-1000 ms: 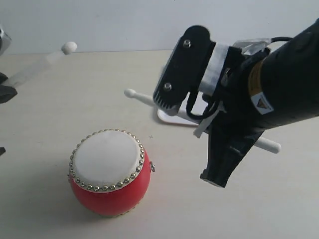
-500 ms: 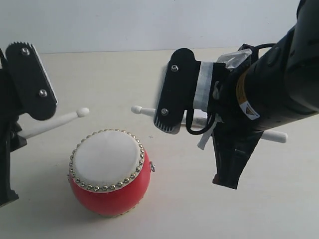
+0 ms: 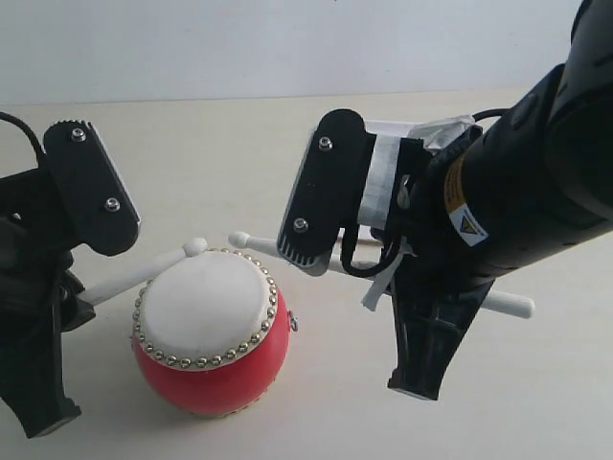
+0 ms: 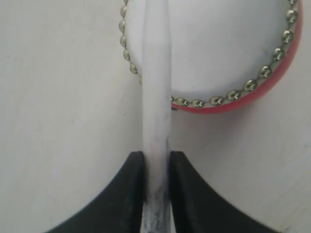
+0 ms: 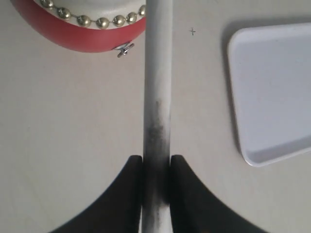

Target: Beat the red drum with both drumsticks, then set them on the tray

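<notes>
The red drum (image 3: 211, 321) stands at the front left of the table, its off-white skin ringed with studs. My left gripper (image 4: 157, 160) is shut on one drumstick (image 3: 144, 270), whose knobbed tip hangs just over the drum's far left rim. My right gripper (image 5: 156, 162) is shut on the other drumstick (image 5: 157, 87); its tip (image 3: 238, 239) hovers just past the drum's far edge. The drum (image 4: 221, 53) also shows in the left wrist view, and its red side (image 5: 82, 36) in the right wrist view. The white tray (image 5: 274, 92) lies beside the right stick; in the exterior view the right arm hides it.
The pale tabletop (image 3: 192, 153) spreads round the drum. Both black arms crowd in close, the left arm (image 3: 48, 287) at the drum's left and the right arm (image 3: 479, 220) at its right. A small ring (image 5: 124, 48) sticks out of the drum's side.
Both arms have come down and inward toward the drum. The left stick's tip dropped from high at the far left to the drum's rim, and the right stick's tip moved lower and closer.
</notes>
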